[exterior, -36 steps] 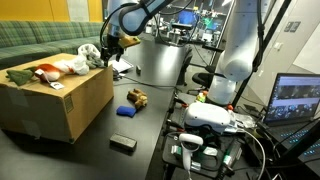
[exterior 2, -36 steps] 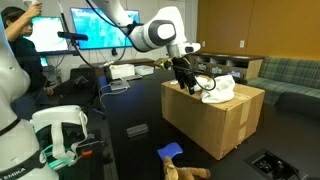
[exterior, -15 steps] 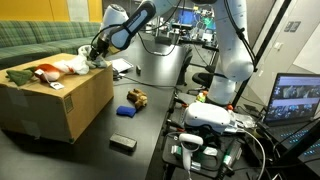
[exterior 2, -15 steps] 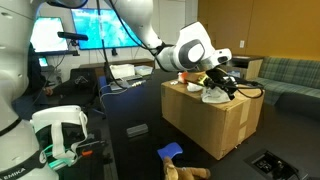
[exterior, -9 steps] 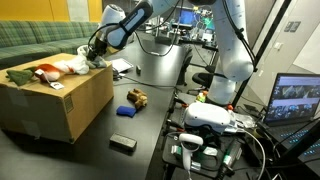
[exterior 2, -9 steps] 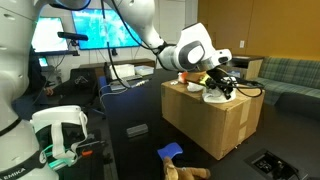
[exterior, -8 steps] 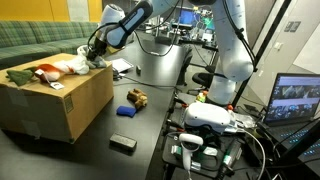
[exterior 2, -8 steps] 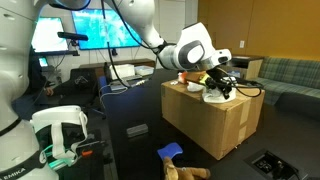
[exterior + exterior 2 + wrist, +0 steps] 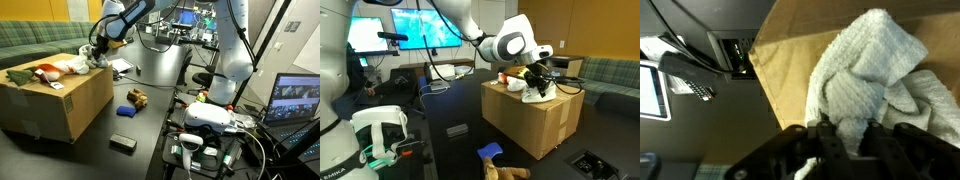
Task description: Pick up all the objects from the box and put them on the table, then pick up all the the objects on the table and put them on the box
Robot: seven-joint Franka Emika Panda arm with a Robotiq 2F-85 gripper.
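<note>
- The dark grey table [image 9: 150,135] [image 9: 440,155] spreads under everything in your workspace.
- The box [image 9: 60,105] [image 9: 535,120] [image 9: 790,70] stands on it, closed flat on top, small dark mark on its side.
- Your arm [image 9: 125,15] [image 9: 505,45] reaches over the box's top from above.
- The white towel [image 9: 80,64] [image 9: 544,91] [image 9: 875,75] lies on the box's top near one corner, directly beneath your wrist.
- Your gripper [image 9: 97,55] [image 9: 536,80] [image 9: 848,135] has its jaws drawn in close; in the wrist view a fold of the white towel runs down between them, so you have it pinched.
- The red-and-white toy [image 9: 47,72] sits on the box top just beside the white towel, and the green toy [image 9: 18,76] lies beyond it, near the far edge.
- The brown toy [image 9: 138,98] [image 9: 512,172] and the blue block [image 9: 127,111] [image 9: 490,151] lie on the table next to each other, close to the box.
- The black slab [image 9: 123,143] [image 9: 457,129] lies flat on the table, apart from those two.
</note>
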